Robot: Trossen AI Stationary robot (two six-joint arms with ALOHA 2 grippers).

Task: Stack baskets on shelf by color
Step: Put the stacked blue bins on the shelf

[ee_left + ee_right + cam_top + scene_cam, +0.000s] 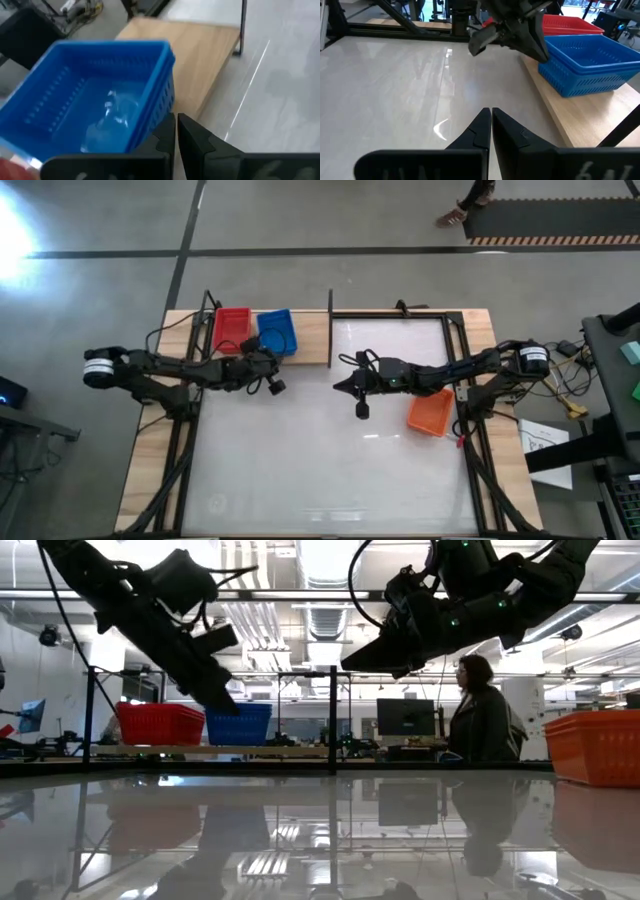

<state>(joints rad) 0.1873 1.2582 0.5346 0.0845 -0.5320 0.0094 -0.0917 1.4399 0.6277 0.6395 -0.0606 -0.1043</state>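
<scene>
On the shelf (310, 338) at 11 o'clock sit the red basket (231, 328) and blue basket (277, 331). The left gripper (268, 370) is clenched, empty. The right gripper (345, 385) is too. The orange basket (431, 413) at 3 o'clock looks light and stiff; grab its rim.

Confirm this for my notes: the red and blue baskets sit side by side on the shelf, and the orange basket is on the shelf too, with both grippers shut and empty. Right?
Not quite. The orange basket is not on the shelf; the high view shows it on the white table by the right arm. The rest holds: the red basket and blue basket sit side by side on the shelf, and the left gripper and right gripper are shut and empty.
</scene>
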